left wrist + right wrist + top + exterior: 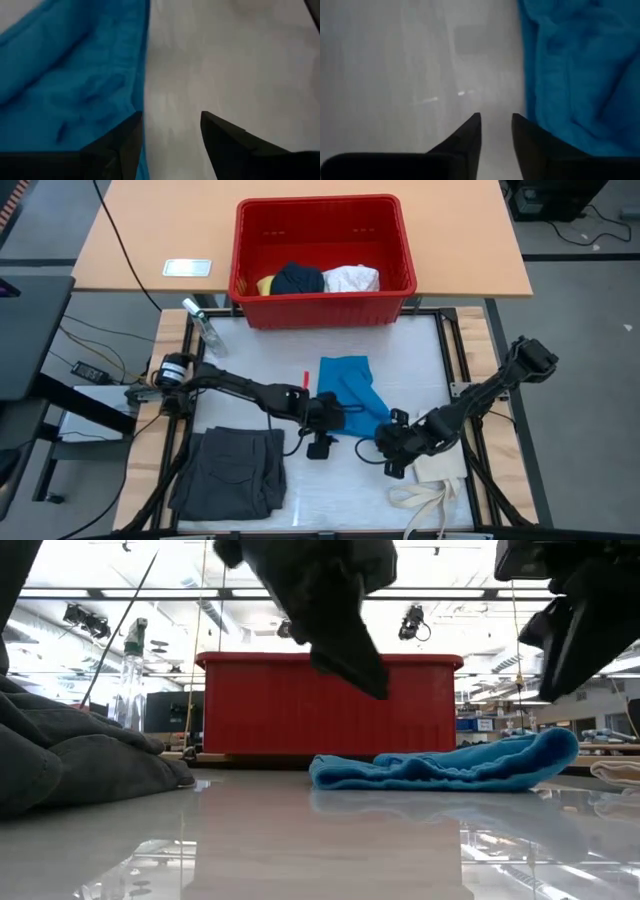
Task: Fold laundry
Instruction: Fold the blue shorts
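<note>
A bright blue cloth lies crumpled on the middle of the white table; it also shows in the low view. My left gripper is open and hovers over the cloth's near left edge. My right gripper is open by a narrow gap and hovers above the bare table off the cloth's near right corner. In the low view both grippers hang clear of the table. Folded dark grey shorts lie flat at the near left. Yellow, navy and white pieces sit in the red basket.
The red basket stands at the table's far edge. A spray bottle stands at the far left corner. A cream tote bag with long straps lies at the near right, under the right arm. A small red mark is left of the cloth.
</note>
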